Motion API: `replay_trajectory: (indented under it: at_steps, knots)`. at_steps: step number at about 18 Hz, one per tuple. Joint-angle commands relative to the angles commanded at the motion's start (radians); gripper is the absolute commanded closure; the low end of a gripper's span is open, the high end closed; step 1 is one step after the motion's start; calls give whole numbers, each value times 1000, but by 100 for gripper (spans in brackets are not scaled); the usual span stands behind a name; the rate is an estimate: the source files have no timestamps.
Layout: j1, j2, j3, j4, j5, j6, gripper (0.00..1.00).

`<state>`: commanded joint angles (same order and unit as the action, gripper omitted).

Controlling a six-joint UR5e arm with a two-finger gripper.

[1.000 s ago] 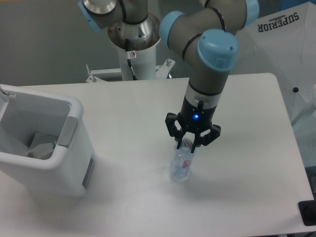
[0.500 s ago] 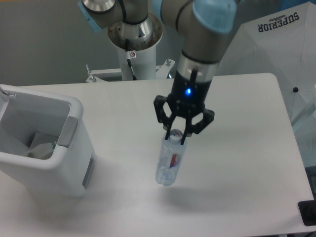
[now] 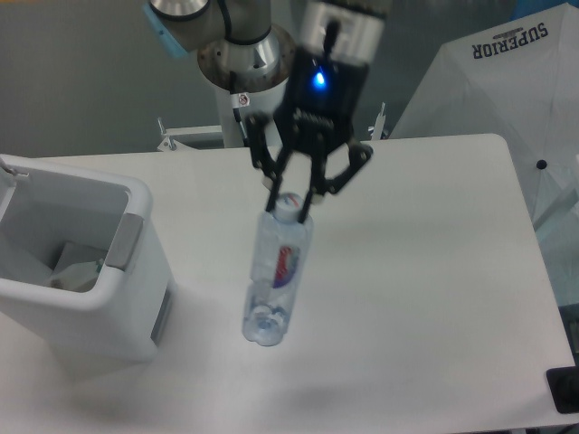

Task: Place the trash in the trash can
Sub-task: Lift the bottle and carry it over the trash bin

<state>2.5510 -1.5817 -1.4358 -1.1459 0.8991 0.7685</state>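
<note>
Fixed camera view: the gripper (image 3: pixel 291 204) has its fingers closed on the cap end of the water bottle (image 3: pixel 276 279), which hangs in the air above the middle of the tabletop (image 3: pixel 434 271). The bottle's long axis runs nearly vertical, neck up in the grip and base down, with the base swung slightly toward the left and front of the table; its red and blue label faces the camera. A faint shadow lies on the tabletop toward the front edge, apart from the bottle's base. The trash can (image 3: pixel 77 262) stands at the left edge of the tabletop, well apart from the bottle, its open top facing up and its grey side panel turned toward the bottle. Inside it lies the white plastic bag (image 3: pixel 63 267), pale and crumpled at the bottom. Bare tabletop stretches between the bottle and the bin's thick rim, and also to the right and front edges. Behind the rear edge rises the arm's white base column (image 3: pixel 244 99), and a white canopy printed SUPERIOR (image 3: pixel 507 63) stands off the right rear corner.
</note>
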Motion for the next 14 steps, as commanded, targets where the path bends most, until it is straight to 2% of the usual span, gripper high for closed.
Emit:
replay_trajectory:
  at_steps: [3,10,14]
  knots:
    - [-9,34,-3,0,-46,2,100]
    - [-103,75,-9,-9,-104,-6,100]
    - [-139,92,-9,-11,-108,-69,100]
